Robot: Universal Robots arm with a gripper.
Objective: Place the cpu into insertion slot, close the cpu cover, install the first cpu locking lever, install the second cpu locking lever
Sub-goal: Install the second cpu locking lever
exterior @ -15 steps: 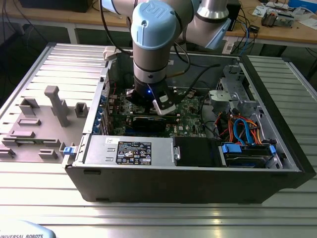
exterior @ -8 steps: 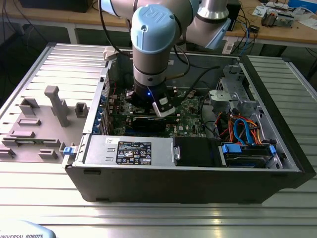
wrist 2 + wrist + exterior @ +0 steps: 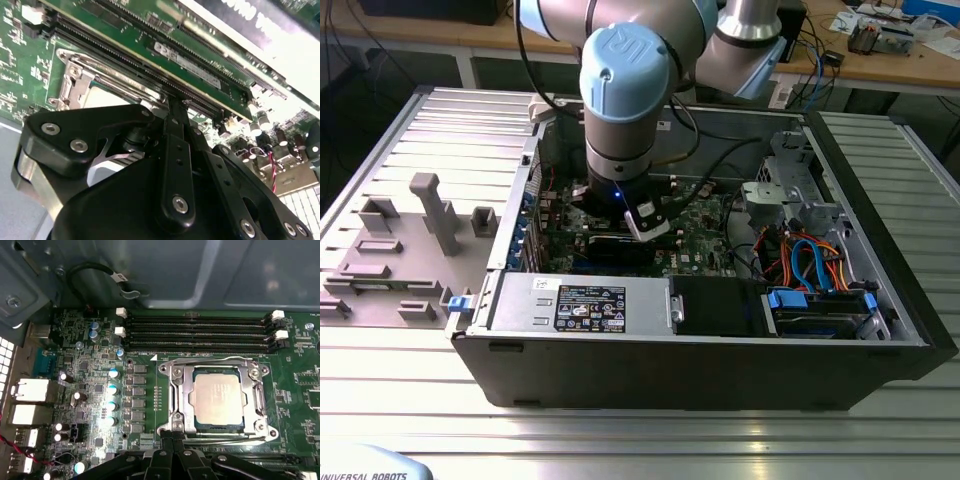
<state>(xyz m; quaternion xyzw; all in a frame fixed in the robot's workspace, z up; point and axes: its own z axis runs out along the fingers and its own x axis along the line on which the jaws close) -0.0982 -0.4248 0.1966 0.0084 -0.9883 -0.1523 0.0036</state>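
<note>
under the cpu cover (closed), the cpu shows partly.

We see the gripper low over the board, w/ little room: cpu cover just ahead, memory slots beyond, capacitors centre-left of the first wrist view. In exterior view, case wall hems left; open above.

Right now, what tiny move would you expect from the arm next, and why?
Probably a short press on the wire lever, as I judge it: the cpu already lies under the lowered cpu cover, and the gripper sits at that frame's corner, right by the lever.
</note>
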